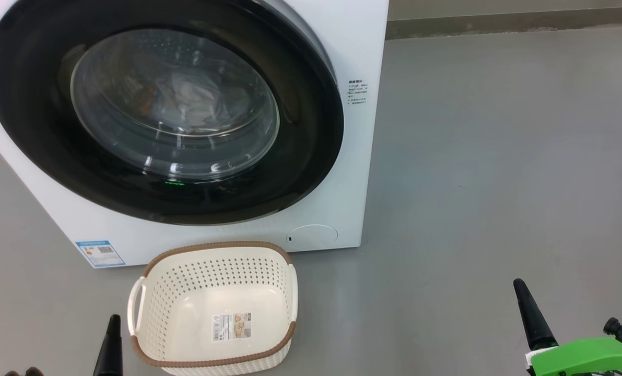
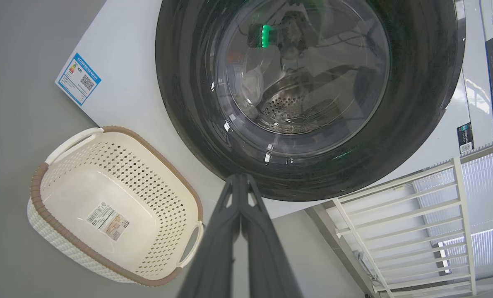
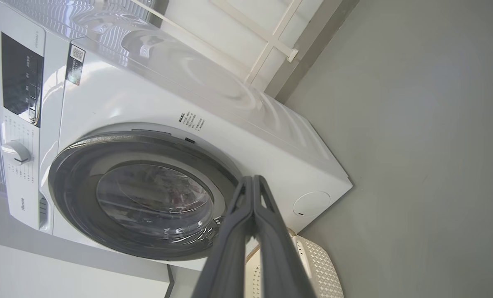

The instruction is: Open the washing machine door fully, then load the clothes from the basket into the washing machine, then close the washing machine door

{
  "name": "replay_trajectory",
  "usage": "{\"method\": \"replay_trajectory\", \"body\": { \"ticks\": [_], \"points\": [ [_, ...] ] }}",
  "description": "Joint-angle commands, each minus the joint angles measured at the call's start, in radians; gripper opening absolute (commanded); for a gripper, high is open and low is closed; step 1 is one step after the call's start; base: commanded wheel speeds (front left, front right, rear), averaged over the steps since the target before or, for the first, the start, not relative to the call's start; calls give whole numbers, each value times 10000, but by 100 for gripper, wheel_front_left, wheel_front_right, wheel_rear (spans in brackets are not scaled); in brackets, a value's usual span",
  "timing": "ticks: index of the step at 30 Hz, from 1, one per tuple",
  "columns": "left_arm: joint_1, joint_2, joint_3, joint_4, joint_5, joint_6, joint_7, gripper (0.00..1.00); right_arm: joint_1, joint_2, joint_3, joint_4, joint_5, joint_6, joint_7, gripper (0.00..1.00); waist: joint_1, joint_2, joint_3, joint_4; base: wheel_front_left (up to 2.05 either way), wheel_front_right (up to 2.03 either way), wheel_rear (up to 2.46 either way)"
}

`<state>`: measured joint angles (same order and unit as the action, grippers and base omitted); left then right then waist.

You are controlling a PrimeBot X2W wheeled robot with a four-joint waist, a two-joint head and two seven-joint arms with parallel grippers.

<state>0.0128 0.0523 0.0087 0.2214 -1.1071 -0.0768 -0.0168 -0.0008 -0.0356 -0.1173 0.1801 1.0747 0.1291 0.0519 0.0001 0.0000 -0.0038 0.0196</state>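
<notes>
While the washing machine door point(image 1: 175, 112) is sitting shut with the clothes point(image 1: 185, 99) lying behind its glass, the basket point(image 1: 216, 245) is resting on the floor point(image 1: 472, 183) just before the washing machine point(image 1: 352, 156), and the left gripper point(image 1: 114, 319) and right gripper point(image 1: 520, 285) are hovering pinched closed, gripping nothing.

The grey floor point(image 1: 499, 156) bears the white washing machine point(image 1: 355, 172), which stands at eleven o'clock in the head view. The basket point(image 1: 206, 277) sits upright on the floor at six o'clock, just beside the machine's lower front edge.
</notes>
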Motion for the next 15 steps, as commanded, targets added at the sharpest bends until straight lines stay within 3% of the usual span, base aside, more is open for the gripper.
{"method": "replay_trajectory", "body": {
  "ticks": [1, 15],
  "points": [
    [-482, 101, 310, -189, -311, -191, 93, 0, -470, -108, 89, -184, 395, 14, 52, 0, -1, 0, 3, -8, 0, 0, 0],
    [-718, 62, 554, -49, -1831, -303, 487, 0, -665, -121, 71, 85, 1996, 15, 234, 0, -1, 0, 24, -69, 0, 0, 0]
  ]
}}
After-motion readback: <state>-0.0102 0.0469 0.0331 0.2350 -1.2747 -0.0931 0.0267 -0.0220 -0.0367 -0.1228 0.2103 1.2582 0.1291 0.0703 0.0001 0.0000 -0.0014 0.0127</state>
